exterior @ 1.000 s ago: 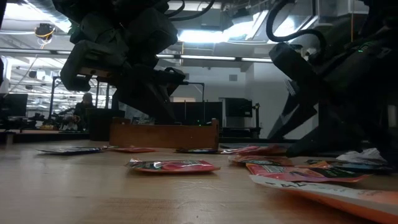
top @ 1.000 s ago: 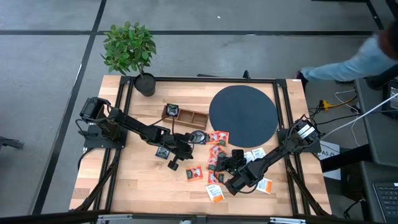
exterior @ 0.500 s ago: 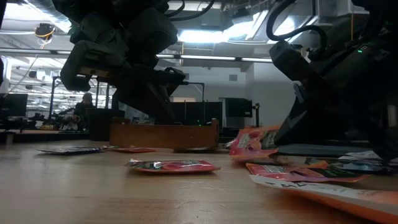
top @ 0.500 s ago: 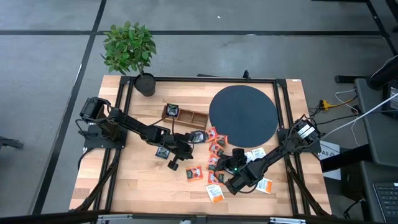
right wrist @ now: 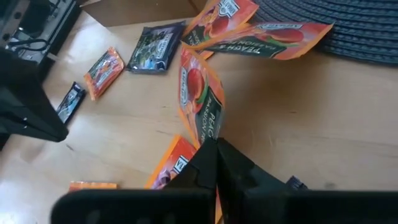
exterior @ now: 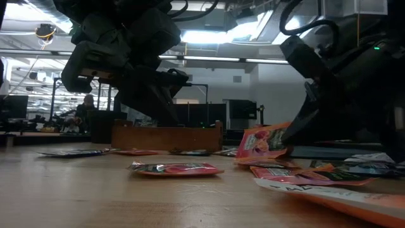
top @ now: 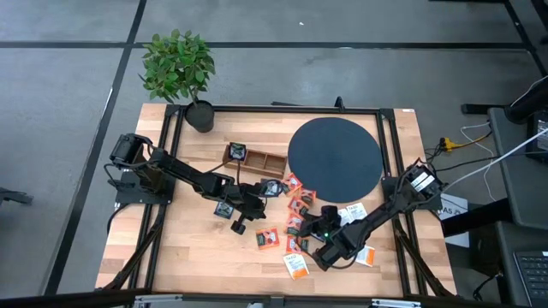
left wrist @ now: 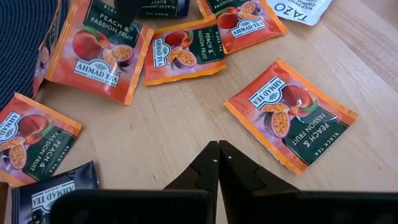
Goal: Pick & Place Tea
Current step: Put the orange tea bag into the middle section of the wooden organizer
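- Right gripper [top: 310, 225] is low over the heap of tea near the disc [top: 335, 158]; its jaws are pinched together on one corner of a red-orange sachet [right wrist: 200, 102], which hangs clear of the wood, stood up on edge.
- Low view confirms it; that sachet [exterior: 262, 143] is tipped up, face toward the camera, lower edge just off the table [exterior: 126, 196] or barely brushing it; I cannot tell which.
- Left gripper [top: 236, 222] waits mid-table near the tray [top: 257, 162]; its fingertips meet with nothing between them, above bare wood beside a loose packet [left wrist: 290, 116].
- The step, as I read it, is lift and carry; the grip is a thin corner hold, so a straight rise before any sideways travel looks wise; a swing could let the packet twist or slip.
- Neighbouring sachets [right wrist: 252, 31] lie just beside the held one, partly on the disc's edge; dragging low risks scattering them.
- Orientation: the packet is close to square, so no strong long axis; its plane stands near vertical, printed text running from the free top edge down toward the jaws.
- For a neat drop it probably needs tilting flat over the target before release.
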`<state>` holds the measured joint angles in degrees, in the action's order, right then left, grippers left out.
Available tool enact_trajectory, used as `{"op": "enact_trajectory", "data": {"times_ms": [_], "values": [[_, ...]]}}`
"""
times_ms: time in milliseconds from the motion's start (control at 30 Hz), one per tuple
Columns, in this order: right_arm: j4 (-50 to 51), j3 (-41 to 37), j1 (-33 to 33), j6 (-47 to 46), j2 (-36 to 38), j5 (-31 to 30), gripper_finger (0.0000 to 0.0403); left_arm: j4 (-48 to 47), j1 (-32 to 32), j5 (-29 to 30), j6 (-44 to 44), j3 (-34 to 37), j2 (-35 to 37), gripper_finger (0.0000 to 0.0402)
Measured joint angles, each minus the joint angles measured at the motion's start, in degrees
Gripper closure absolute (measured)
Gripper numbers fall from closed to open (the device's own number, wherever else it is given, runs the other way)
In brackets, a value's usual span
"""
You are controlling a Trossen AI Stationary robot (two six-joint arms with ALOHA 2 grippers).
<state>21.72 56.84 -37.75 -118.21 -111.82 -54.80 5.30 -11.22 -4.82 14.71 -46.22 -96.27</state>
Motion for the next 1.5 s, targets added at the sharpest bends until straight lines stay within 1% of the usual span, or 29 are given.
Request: {"op": "enact_trajectory", "data": {"times_ms": [200,333,500,700,900,1067,1133,1233,1333,1500], "values": [[1.4,0.0,-0.6,0.3,1.2,-0.3,0.0401,0.0,0.0,0.0,0.0,0.0,0.0,0.0394],[4.1,0.0,-1.0,1.9,4.0,-1.9,0.0401,-0.3,0.0,0.0,-0.5,0.0,0.0,0.0393],[4.1,0.0,-1.5,5.4,7.3,-2.1,0.0401,-0.1,0.0,0.0,-0.6,0.0,0.0,0.0395],[4.6,0.0,-1.5,9.1,9.3,-0.3,0.0402,0.3,0.0,0.0,-1.7,0.0,0.0,0.0392],[7.9,0.1,-1.5,15.9,13.0,0.8,0.0403,4.2,0.0,0.2,-2.9,0.0,0.0,0.0383],[14.6,0.1,-1.5,19.9,17.9,5.2,0.0403,5.2,0.0,2.2,-3.0,0.0,1.7,0.0357],[17.1,0.1,-1.5,21.7,19.9,7.1,0.0403,5.4,0.0,3.7,-3.1,-0.4,2.6,0.0343],[20.1,0.1,-1.5,25.2,22.4,10.4,0.0403,5.5,0.1,4.2,-4.7,-1.1,3.9,0.0318],[22.2,0.1,-1.5,30.6,24.5,13.5,0.0403,6.0,0.1,3.9,-5.1,-1.9,5.0,0.0291],[22.3,0.1,-1.0,40.5,27.4,17.1,0.0403,7.4,0.1,3.8,-7.6,-3.8,5.2,0.0247]]}}
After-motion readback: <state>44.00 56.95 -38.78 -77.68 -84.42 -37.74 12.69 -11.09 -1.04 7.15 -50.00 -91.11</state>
